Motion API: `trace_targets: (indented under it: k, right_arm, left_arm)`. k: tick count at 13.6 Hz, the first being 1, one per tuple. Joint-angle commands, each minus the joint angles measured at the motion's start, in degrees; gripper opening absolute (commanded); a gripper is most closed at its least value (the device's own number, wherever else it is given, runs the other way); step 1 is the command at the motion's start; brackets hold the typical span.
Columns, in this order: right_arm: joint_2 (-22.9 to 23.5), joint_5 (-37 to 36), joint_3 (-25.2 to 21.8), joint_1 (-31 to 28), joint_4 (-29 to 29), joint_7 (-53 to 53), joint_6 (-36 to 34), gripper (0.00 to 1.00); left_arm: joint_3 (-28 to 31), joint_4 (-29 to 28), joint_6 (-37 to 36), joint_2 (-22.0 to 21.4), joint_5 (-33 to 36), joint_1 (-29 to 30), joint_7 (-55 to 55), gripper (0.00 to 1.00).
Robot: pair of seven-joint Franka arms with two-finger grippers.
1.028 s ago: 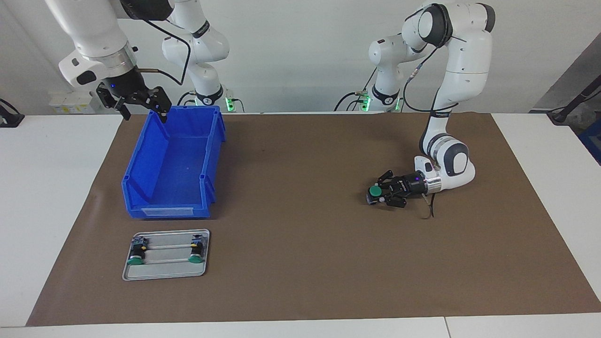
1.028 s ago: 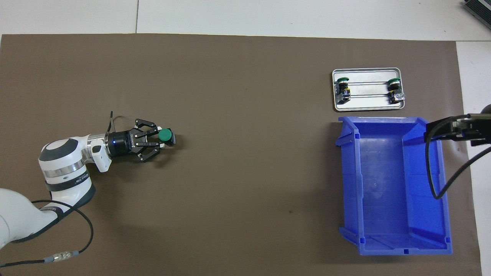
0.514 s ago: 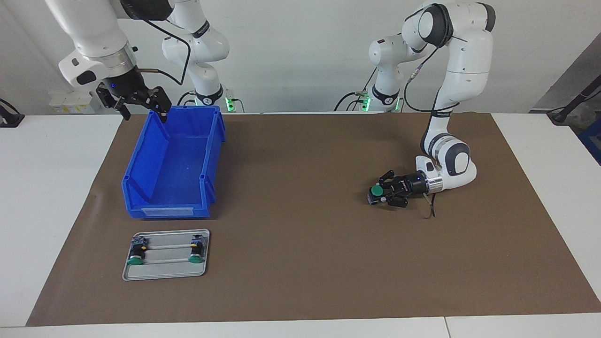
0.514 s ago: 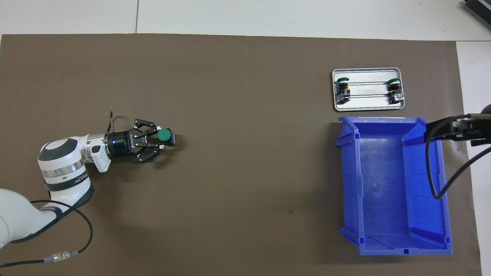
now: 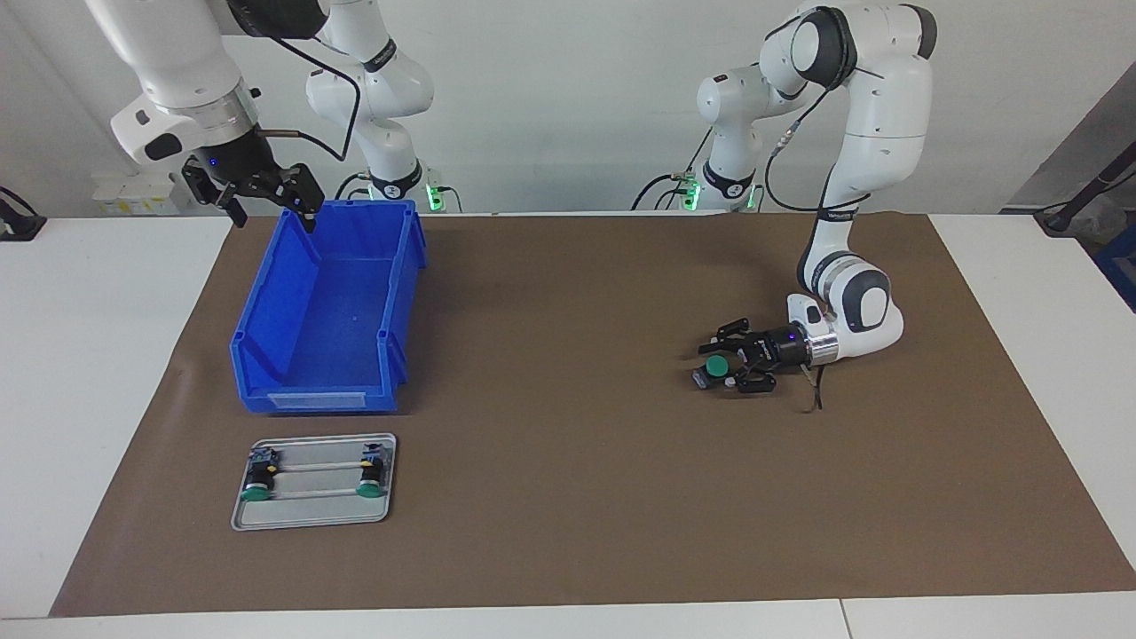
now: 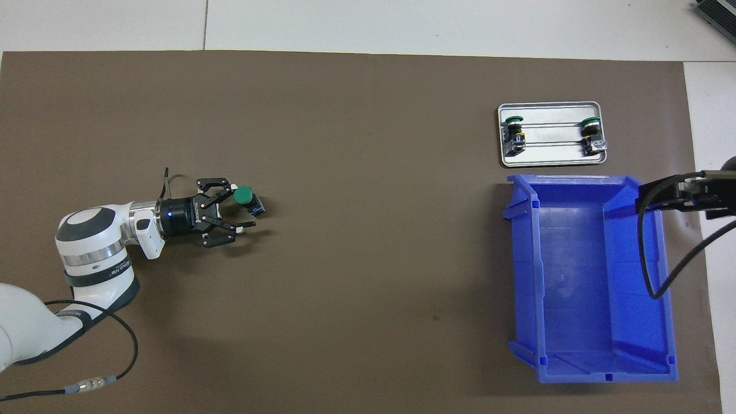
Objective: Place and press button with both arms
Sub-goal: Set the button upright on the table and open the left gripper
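Note:
A green-capped button (image 5: 715, 366) (image 6: 245, 196) lies on the brown mat toward the left arm's end of the table. Its black body and grey-blue block (image 6: 257, 207) point away from the wrist. My left gripper (image 5: 724, 362) (image 6: 241, 208) reaches in low and level, open, with the button between its spread fingers. The button sits close to the finger farther from the robots. My right gripper (image 5: 271, 209) hangs open and waiting above the corner of the blue bin (image 5: 266, 302) that is farthest from the robots.
The blue bin (image 6: 526, 276) is empty and stands toward the right arm's end. A small metal tray (image 5: 311, 519) (image 6: 551, 163) lies just farther from the robots than the bin. It carries two more green buttons (image 5: 257, 488) (image 5: 369, 485). A cable loops beside the left arm's base.
The left gripper's fingers have spread apart and let go of the button, which now rests on the mat, slightly turned. The right arm has barely moved.

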Motion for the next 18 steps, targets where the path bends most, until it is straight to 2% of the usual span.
trace_targets:
  k: [1,18]
  right_arm:
    - [-0.93,1.19,0.62,-0.89,-0.68,-1.38,-0.44,1.0]
    - [-0.93,1.19,0.62,-0.89,-0.68,-1.38,-0.36,1.0]
  left_arm:
    - [0.38,-0.89,0.96,0.28,1.68,0.5,1.0,0.96]
    - [0.3,-0.54,-0.45,-2.18,3.62,-0.9,-0.67,0.96]
